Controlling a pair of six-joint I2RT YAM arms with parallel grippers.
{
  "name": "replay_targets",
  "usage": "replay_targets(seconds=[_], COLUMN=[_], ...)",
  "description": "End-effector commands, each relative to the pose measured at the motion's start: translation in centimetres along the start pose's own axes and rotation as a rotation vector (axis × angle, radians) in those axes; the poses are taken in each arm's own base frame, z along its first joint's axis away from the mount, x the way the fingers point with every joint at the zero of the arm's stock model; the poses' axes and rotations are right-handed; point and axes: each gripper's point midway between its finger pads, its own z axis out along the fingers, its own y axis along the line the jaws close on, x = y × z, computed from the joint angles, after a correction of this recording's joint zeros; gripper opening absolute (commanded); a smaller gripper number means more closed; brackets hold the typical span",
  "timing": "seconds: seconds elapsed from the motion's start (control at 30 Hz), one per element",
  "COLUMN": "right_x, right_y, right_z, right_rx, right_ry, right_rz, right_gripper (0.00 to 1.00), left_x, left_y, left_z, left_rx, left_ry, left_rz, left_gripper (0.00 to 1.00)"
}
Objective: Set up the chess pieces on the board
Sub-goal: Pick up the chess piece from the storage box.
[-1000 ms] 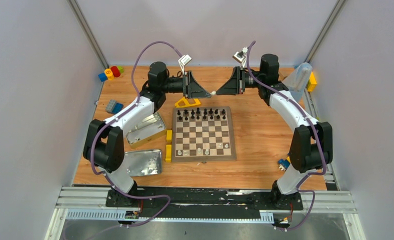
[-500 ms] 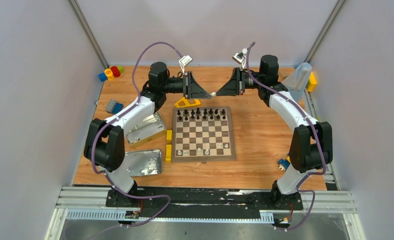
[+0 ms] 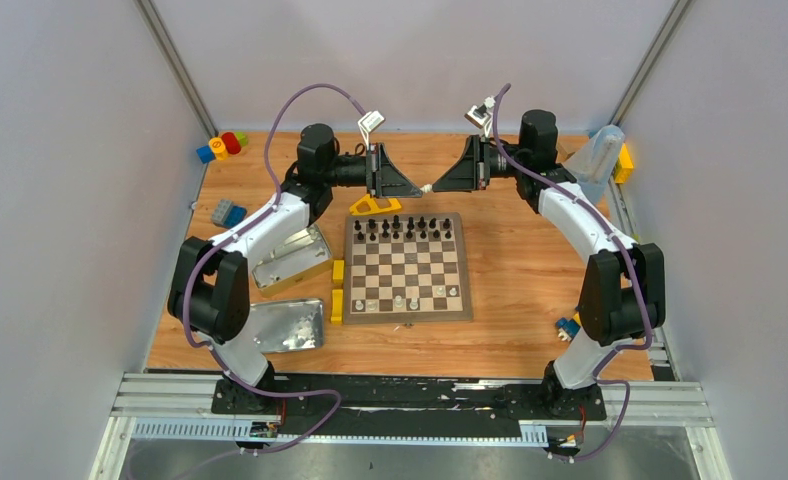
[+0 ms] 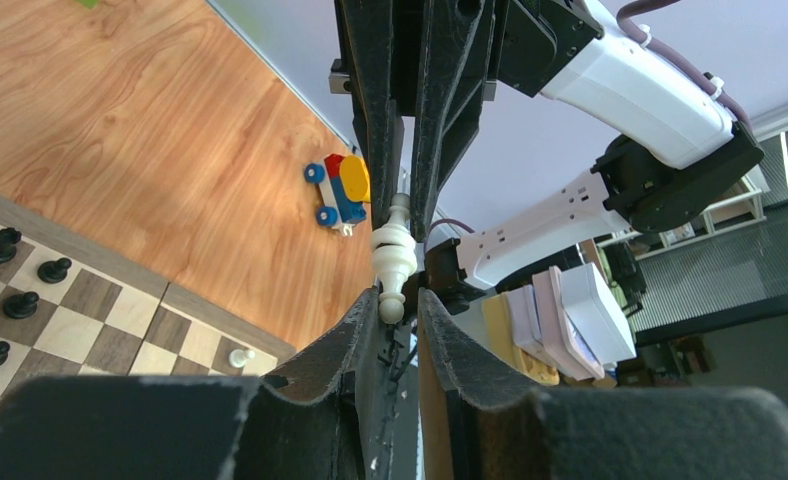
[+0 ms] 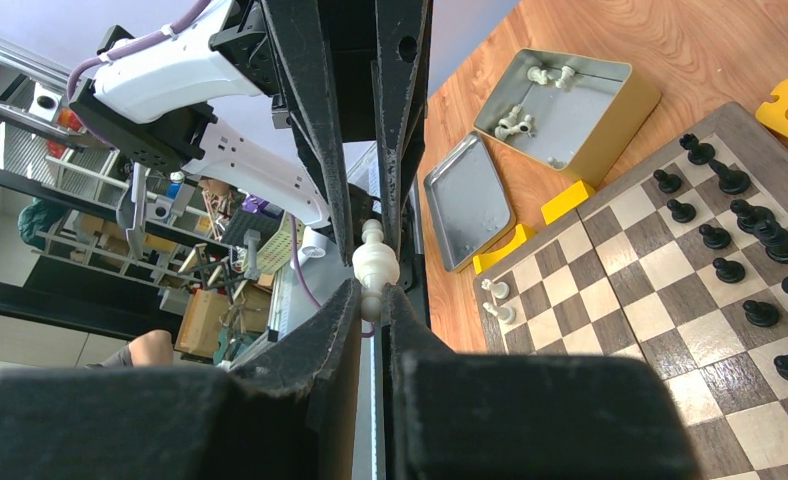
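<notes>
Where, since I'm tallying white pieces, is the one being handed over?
Top view, centre: the white piece hangs beyond the board's far edge, held by the right gripper, its other end inside the left gripper.

board [image 3: 410,268] flat | black pieces [image 5: 712,236] upright, far rows | white piece [image 4: 392,255] horizontal, midair

Seen from above and behind the arm bases, the top external camera takes in the whole table from a distance, the board [image 3: 407,266] lying just nearer than the two meeting sets of jaws. The left wrist camera sits close behind the left gripper [image 4: 395,298] and looks out past its jaws, head-on at the right gripper [image 4: 403,205]. The right wrist camera faces the opposite way. Both close views share the white piece [image 4: 391,255] between the jaws, and board squares beside them.
</notes>
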Motion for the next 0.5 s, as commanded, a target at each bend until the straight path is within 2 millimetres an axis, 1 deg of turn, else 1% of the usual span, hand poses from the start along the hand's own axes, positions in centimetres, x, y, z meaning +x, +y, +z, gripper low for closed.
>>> replay_targets(seconds=[0.0, 0.17, 0.47], right_x=[-0.06, 0.01, -0.07], right_y=[0.79, 0.91, 0.98], right_z=[-0.26, -0.24, -0.33], right_rx=[-0.019, -0.021, -0.019], right_ry=[0.003, 0.005, 0.006], right_rz=[-0.042, -0.045, -0.058], right_gripper=[0.00, 0.00, 0.00], left_x=[-1.08, -0.97, -0.71], left_y=[-1.30, -1.14, -1.15], left_z=[0.26, 0.32, 0.07], left_rx=[0.038, 0.038, 0.024], left_ry=[0.000, 0.004, 0.009], left_rz=[0.065, 0.061, 0.083], left_gripper=[0.27, 0.22, 0.04])
